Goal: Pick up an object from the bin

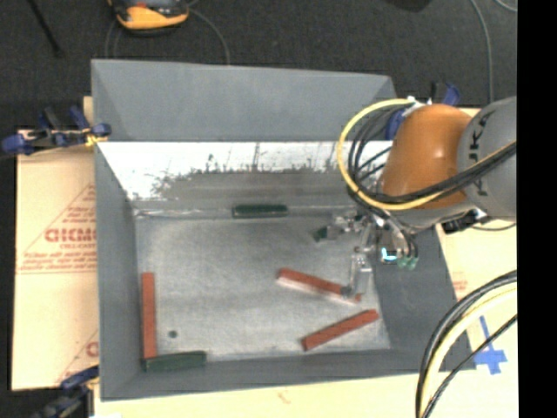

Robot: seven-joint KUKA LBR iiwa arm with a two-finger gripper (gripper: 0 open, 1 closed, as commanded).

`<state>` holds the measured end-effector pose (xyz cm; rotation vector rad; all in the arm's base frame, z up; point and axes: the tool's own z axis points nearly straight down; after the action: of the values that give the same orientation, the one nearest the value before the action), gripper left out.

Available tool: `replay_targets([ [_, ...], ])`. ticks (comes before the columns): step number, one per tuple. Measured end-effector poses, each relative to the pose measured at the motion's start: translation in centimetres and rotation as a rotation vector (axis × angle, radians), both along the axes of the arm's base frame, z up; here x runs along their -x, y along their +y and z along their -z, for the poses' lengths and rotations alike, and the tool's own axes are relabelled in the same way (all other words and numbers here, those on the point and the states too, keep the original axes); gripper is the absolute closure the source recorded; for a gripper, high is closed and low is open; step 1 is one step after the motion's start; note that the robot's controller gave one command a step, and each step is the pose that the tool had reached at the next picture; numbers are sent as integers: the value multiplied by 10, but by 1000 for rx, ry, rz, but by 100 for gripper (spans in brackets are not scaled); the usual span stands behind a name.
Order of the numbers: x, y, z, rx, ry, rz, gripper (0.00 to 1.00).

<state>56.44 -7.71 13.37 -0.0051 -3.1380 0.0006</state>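
On the arm (pixel 493 158), dark letters, seemingly reading "KU".

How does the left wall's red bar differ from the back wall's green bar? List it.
Pose: the red bar runs front to back, the green bar side to side. Length: the red bar looks longer than the green bar. Both are slim and lie flat against a wall.

Bin (pixel 117 259) floor wide open through the middle; far red-brown bar (pixel 300 279) and near red-brown bar (pixel 341 330) clutter the front-right corner, green block (pixel 259 210) hugs the back wall.
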Motion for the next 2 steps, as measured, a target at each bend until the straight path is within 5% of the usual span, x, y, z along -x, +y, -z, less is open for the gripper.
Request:
replay_targets([
  [2,-1,1,-3,2,-11,2,0],
])
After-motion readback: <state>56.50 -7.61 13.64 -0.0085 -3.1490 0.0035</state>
